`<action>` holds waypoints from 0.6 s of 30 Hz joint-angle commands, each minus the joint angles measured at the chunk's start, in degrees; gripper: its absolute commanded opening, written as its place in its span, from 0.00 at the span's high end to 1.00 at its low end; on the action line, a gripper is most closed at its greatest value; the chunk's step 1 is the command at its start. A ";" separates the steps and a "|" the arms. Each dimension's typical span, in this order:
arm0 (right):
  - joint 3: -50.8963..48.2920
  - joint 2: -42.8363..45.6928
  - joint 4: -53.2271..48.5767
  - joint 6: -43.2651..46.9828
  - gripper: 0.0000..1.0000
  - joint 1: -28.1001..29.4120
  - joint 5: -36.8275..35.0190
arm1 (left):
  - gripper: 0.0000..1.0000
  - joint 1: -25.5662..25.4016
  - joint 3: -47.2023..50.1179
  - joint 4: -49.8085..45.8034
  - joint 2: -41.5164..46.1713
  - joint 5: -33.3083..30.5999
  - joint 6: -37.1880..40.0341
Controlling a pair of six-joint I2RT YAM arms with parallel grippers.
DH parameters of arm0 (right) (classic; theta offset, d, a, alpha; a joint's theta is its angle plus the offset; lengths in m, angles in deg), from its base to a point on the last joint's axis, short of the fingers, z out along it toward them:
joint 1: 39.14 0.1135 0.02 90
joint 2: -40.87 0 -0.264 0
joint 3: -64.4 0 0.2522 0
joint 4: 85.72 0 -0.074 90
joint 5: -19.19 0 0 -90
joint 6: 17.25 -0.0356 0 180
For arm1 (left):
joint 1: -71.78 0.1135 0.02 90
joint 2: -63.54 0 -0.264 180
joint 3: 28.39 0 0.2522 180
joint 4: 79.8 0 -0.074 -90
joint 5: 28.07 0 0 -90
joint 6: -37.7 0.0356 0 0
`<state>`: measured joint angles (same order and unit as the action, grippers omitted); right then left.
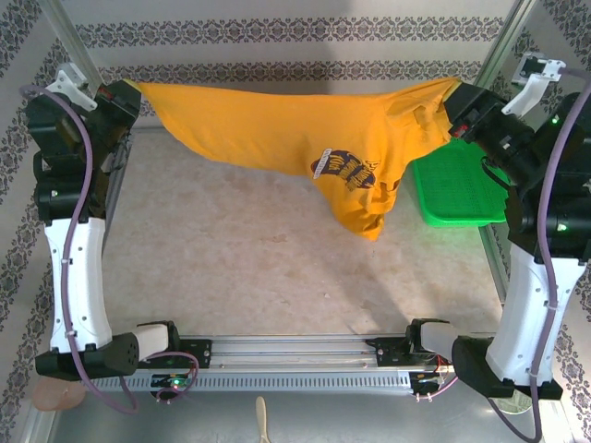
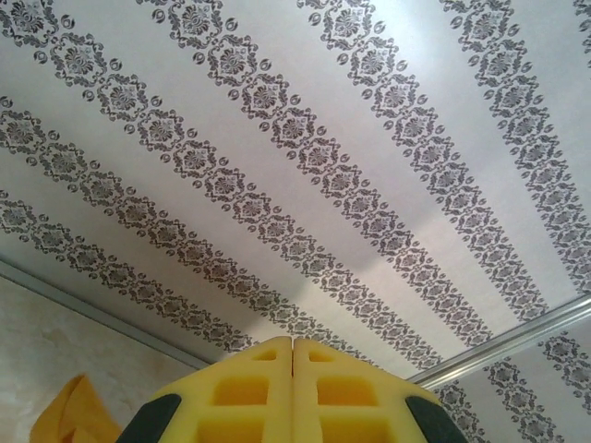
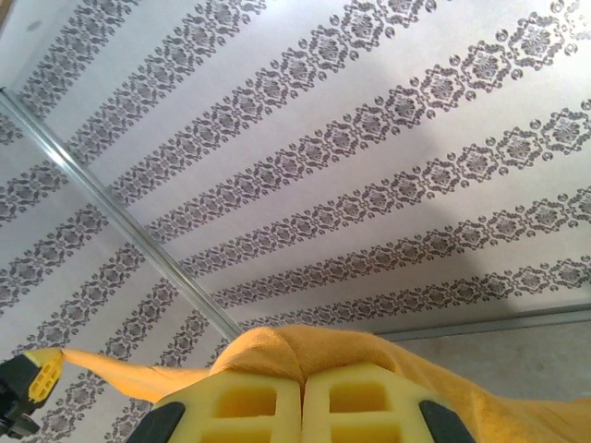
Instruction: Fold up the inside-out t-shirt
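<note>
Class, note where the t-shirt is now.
Top view: the t-shirt hangs stretched above the far side of the table, between the left pincer and right pincer, its print drooping beside the green basket.

T-shirt [image 1: 305, 138] strung taut betw. left gripper [image 1: 129, 89] & right gripper [image 1: 454, 111], both clamped on it, walls off the far strip of the table [image 1: 231, 258]; its lowest fold hangs down right of ctr. Green basket [image 1: 459, 189] takes the far-right edge, partly under the cloth. Metal posts [image 1: 72, 41] stand at the far corners; rail [image 1: 295, 351] spans the near edge betw. arm bases. Ctr, left & near surface open for a pass.
</note>
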<state>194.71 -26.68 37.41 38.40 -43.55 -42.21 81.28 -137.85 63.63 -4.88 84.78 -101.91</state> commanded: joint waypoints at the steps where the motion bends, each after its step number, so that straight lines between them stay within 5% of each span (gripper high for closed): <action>1: -1.76 2.64 1.76 -0.81 1.00 -0.87 0.74 | 1.00 1.14 3.30 1.58 3.26 0.71 -0.95; 4: 1.01 4.63 1.11 -1.48 1.00 -0.95 0.40 | 1.00 1.14 2.73 1.56 5.79 0.85 -2.18; 12: 26.70 -3.09 -3.05 -3.91 1.00 -0.94 -0.49 | 1.00 1.18 -11.53 -1.46 3.82 -2.90 -3.74; 18: 22.67 -9.29 -0.56 -4.68 1.00 -0.95 1.92 | 1.00 1.15 -11.71 -0.34 -5.06 -1.20 -4.62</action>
<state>221.42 -29.42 35.55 35.10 -43.92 -40.86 81.30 -151.62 63.33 -3.55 84.04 -105.12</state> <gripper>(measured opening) 0.064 0.050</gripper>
